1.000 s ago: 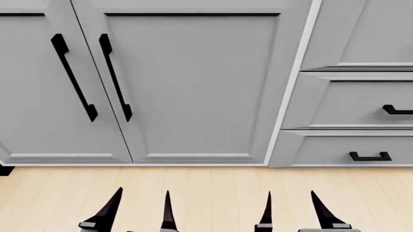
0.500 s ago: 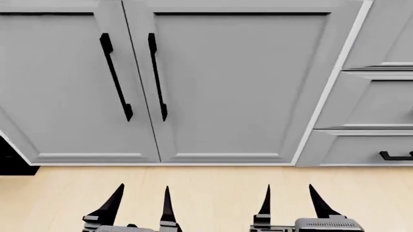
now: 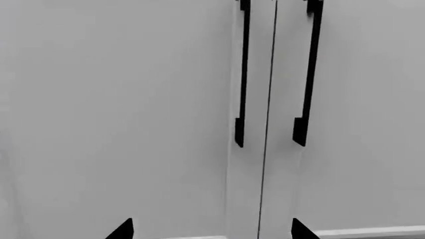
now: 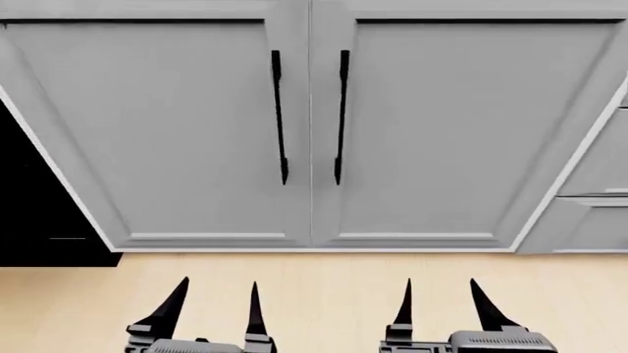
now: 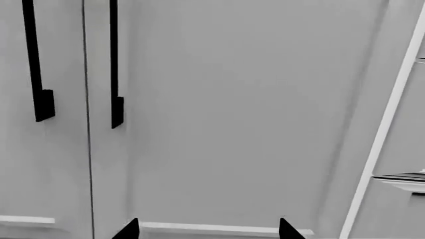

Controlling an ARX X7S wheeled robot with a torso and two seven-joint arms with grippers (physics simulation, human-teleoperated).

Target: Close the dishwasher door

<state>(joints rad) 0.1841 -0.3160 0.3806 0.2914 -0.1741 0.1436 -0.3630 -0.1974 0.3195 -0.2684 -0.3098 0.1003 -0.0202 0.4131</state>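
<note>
- Cabinet run (image 4: 176,132): a wall of grey panelled fronts fills the head view; two tall cabinet doors meet at a central seam, each shut flush, which leaves nothing here for the robot to act on
- Dishwasher door (image 4: 34,213): only a plain black area shows at the far left edge of the head view, beside the left cabinet door and down to the floor; judged to be the task's panel, but whether it hangs open or how far cannot be told from this sliver. It lies well off to the robot's left, out of reach of either arm as they are posed
- Floor (image 4: 324,294): pale wood planking runs from the cabinet base toward the robot; no counter top is in view
- Drawer fronts (image 4: 589,220): grey, stacked at the right edge, partly cut off
- Bar handles (image 4: 279,118): two black vertical bars flank the seam, untouched
- Left claw (image 4: 211,309): fingers spread, holding nothing, pointed at the cabinets and low over the floor; a carried, ready posture
- Right claw (image 4: 442,305): likewise spread and empty, level with the left
- Judgement: the task is under way; the robot needs to bring the black panel in front of it before any push
</note>
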